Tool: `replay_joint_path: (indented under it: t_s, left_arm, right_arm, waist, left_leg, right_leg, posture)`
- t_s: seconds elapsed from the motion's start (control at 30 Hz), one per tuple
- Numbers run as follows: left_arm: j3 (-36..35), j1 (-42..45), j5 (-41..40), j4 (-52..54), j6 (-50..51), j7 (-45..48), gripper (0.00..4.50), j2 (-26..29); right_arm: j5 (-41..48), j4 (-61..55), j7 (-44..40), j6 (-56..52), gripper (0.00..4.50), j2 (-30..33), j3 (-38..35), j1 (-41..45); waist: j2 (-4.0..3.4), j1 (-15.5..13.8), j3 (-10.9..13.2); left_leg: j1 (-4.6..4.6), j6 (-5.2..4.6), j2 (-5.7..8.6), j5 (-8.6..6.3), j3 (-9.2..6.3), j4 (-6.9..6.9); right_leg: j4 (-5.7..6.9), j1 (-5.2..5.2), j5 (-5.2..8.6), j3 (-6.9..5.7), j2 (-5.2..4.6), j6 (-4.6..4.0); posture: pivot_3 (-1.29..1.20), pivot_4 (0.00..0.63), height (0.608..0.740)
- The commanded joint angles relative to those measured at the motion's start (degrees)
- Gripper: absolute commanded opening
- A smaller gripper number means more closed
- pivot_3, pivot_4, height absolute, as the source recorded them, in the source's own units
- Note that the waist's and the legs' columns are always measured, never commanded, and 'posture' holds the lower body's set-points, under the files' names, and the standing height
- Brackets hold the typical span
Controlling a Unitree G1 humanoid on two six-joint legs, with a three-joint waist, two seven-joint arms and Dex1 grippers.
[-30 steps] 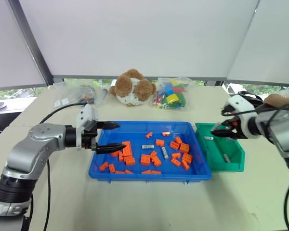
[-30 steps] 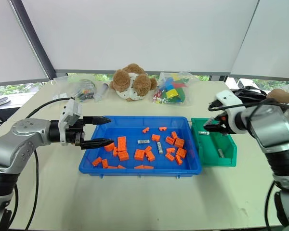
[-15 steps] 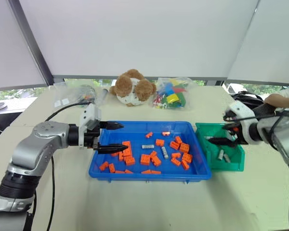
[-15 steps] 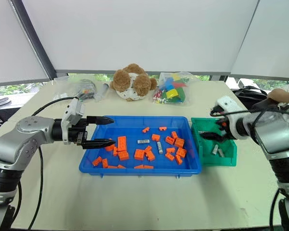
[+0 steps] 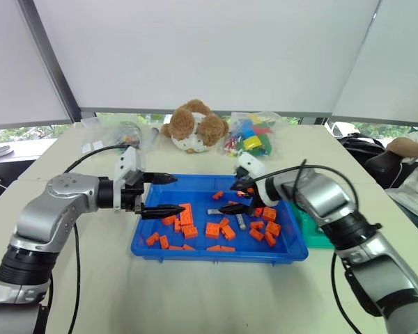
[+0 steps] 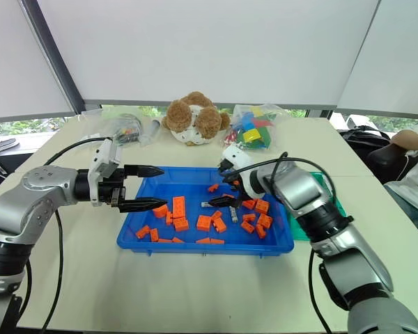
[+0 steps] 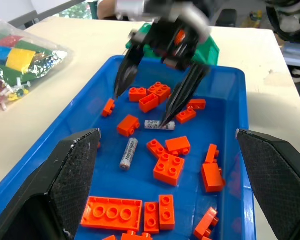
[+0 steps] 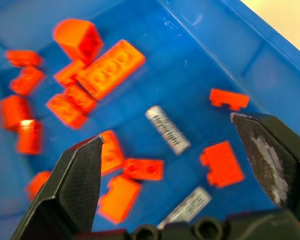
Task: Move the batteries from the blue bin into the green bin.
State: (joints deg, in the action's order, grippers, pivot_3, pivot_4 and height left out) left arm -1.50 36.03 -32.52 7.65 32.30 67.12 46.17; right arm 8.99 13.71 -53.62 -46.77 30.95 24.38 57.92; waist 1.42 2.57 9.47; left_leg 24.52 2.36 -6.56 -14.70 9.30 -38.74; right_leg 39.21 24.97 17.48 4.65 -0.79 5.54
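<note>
The blue bin (image 5: pixel 195 245) lies mid-table and holds several orange bricks (image 5: pixel 187 217) and two silver batteries (image 5: pixel 214 211) (image 5: pixel 241 223). My right gripper (image 5: pixel 235 197) hangs open over the bin's middle. Its fingertips are still well above a battery (image 7: pixel 160 124). The other battery (image 7: pixel 129 153) lies apart from it. My left gripper (image 5: pixel 162 194) stays open and empty over the bin's left end. The green bin (image 7: pixel 213 50) stands against the blue bin's right side, mostly hidden behind my right arm.
A brown plush toy (image 5: pixel 193 125) and a clear bag of coloured bricks (image 5: pixel 249 136) sit behind the blue bin. More plastic bags (image 5: pixel 115 136) lie at the back left. A person's arm (image 5: pixel 412 147) and a black bag (image 5: pixel 366 149) are at the far right.
My right gripper opened over the green bin, where a second battery then lay. It then swung left to the middle of the blue bin. My left arm has not moved.
</note>
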Motion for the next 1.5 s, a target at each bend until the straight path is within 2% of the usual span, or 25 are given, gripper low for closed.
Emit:
replay_joint_path:
  t_s: [0.03, 0.23, 0.53, 0.63, 0.87, 1.0, 1.2, 1.33, 1.5]
  left_arm:
    - [-2.3, -0.3, -0.7, 2.4, 0.3, -0.9, 4.5, 1.0]
    - [-2.6, -0.9, -1.0, 3.3, 0.5, -2.0, 4.5, 1.1]
    - [-3.1, -1.7, -1.6, 4.5, 1.0, -3.0, 4.5, 1.6]
    - [-3.1, -1.8, -1.5, 4.6, 1.0, -3.1, 4.5, 1.5]
    - [-3.2, -2.0, -1.5, 4.8, 1.2, -3.2, 4.5, 1.7]
    - [-3.0, -1.7, -1.7, 4.7, 1.5, -3.0, 4.5, 1.5]
    - [-2.5, -1.7, -1.8, 4.8, 1.8, -2.4, 4.5, 1.0]
    - [-1.4, -1.0, -1.3, 3.8, 1.3, -1.7, 4.5, 0.3]
    - [-0.7, -0.5, -0.8, 3.1, 0.9, -1.0, 4.5, -0.4]
  right_arm:
    - [-3.1, 5.8, -1.1, 6.5, 4.46, -2.5, 1.0, 2.6]
    - [-8.0, 16.0, -2.2, 14.1, 4.46, -6.6, 2.7, 4.0]
    - [-12.6, 23.8, -3.6, 18.1, 4.46, -10.4, 2.6, 4.2]
    - [-13.1, 26.0, -4.1, 18.3, 3.65, -11.4, 2.2, 4.5]
    - [-14.0, 25.0, -5.0, 16.9, 0.08, -11.5, 1.2, 4.5]
    - [-10.6, 11.9, -5.2, 7.4, 0.01, -7.8, -4.6, 5.1]
    - [-7.7, -8.9, -4.9, -6.2, 0.01, 6.8, -14.1, 1.8]
    - [-9.1, -12.3, -2.9, -8.5, 0.01, 19.2, -19.7, -4.2]
    - [-8.3, -11.1, 0.2, -9.2, 0.01, 24.8, -23.2, -12.3]
  waist:
    - [0.0, 0.0, 0.0]
    - [0.0, 0.0, 0.0]
    - [0.0, 0.1, 0.0]
    - [0.0, 0.1, 0.0]
    - [0.0, 0.0, 0.0]
    - [-0.04, -0.1, 0.0]
    - [-0.03, -0.6, 0.0]
    - [-0.02, -1.1, 0.0]
    - [-0.04, -1.0, 0.0]
  left_leg:
    - [0.0, 0.0, 0.0, 0.0, -0.01, -0.01]
    - [0.0, 0.0, -0.01, 0.0, -0.04, -0.03]
    - [-0.01, 0.01, -0.02, 0.0, -0.08, -0.07]
    - [-0.03, 0.01, -0.02, 0.0, -0.08, -0.08]
    - [-0.04, 0.01, -0.02, 0.0, -0.14, -0.15]
    - [-0.02, 0.01, -0.02, 0.0, -0.16, -0.15]
    - [0.06, -0.01, -0.02, -0.03, -0.17, -0.14]
    - [0.03, -0.05, -0.01, -0.05, -0.17, -0.15]
    - [-0.04, -0.11, -0.01, -0.09, -0.11, -0.16]
  right_leg:
    - [0.01, -0.01, 0.0, -0.01, 0.0, 0.0]
    - [0.02, -0.04, 0.0, -0.03, 0.0, 0.0]
    - [0.04, -0.07, 0.0, -0.07, 0.01, 0.01]
    - [0.05, -0.1, 0.0, -0.08, 0.01, 0.01]
    - [0.05, -0.19, 0.0, -0.13, 0.0, 0.01]
    - [0.06, -0.18, 0.0, -0.14, 0.0, 0.01]
    - [0.02, -0.13, 0.0, -0.17, -0.03, 0.01]
    - [0.0, -0.15, 0.0, -0.17, -0.04, 0.0]
    - [-0.01, -0.15, 0.0, -0.09, -0.02, -0.02]
  posture:
    - [0.0, 0.15, 0.727]
    - [0.0, 0.15, 0.727]
    - [0.0, 0.15, 0.727]
    - [0.0, 0.15, 0.727]
    - [0.0, 0.15, 0.727]
    - [0.0, 0.15, 0.727]
    - [0.0, 0.15, 0.727]
    - [0.0, 0.15, 0.727]
    - [0.0, 0.15, 0.727]
